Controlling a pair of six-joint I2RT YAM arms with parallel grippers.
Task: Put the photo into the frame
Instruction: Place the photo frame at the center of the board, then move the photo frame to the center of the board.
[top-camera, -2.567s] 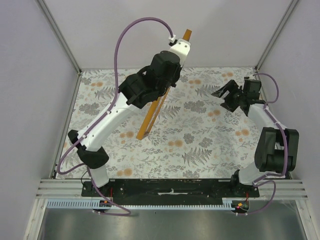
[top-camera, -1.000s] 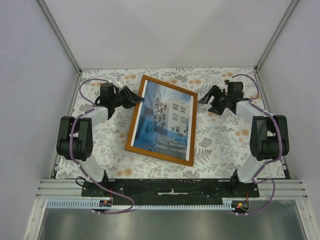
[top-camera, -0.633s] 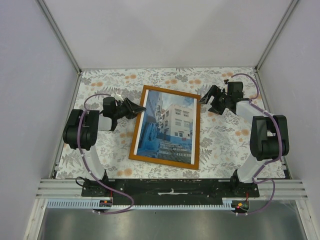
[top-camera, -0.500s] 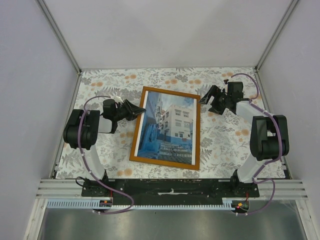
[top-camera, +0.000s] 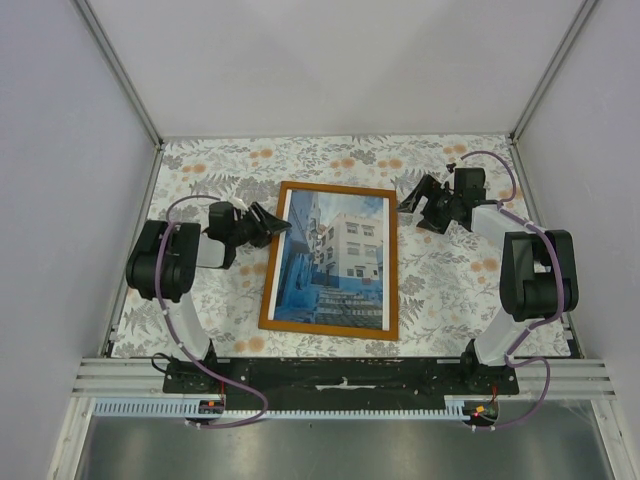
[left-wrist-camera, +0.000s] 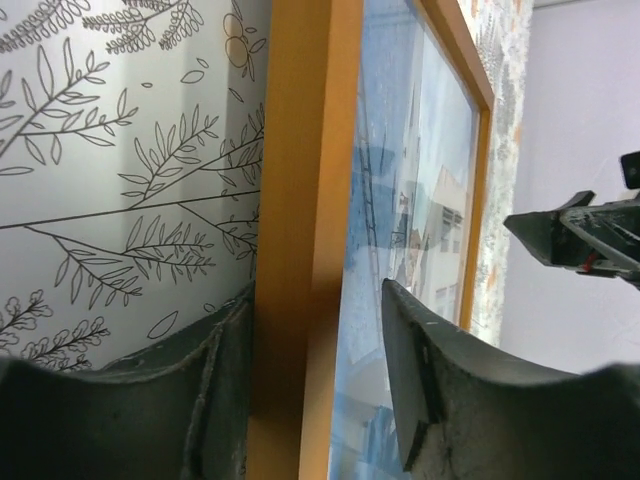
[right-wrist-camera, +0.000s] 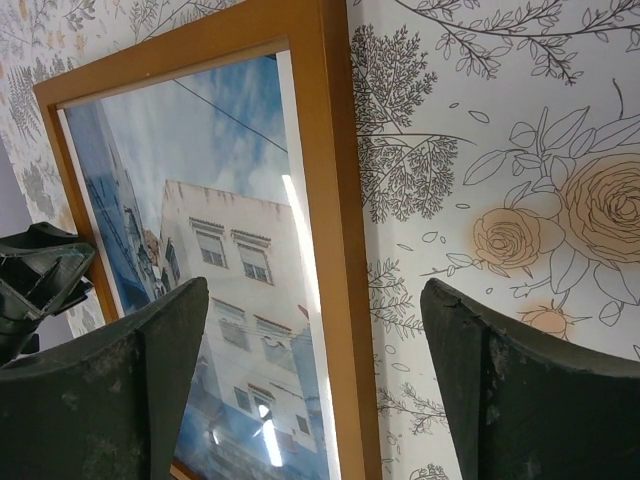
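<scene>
Photo (top-camera: 330, 258) in frame (top-camera: 335, 186) — left hand (top-camera: 275, 224) seemingly open astride rail (left-wrist-camera: 300, 200), right hand (top-camera: 412, 206) agape

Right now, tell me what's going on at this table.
The photo sits in the frame, which lies flat and face up on the table. The left gripper is open astride the frame's left rail near the far corner. The right gripper is open by the far right corner, holding nothing.

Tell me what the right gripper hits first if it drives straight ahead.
Probably the frame, its right rail near the far corner, centred ahead of the open right gripper; clearance above it is unclear.
</scene>
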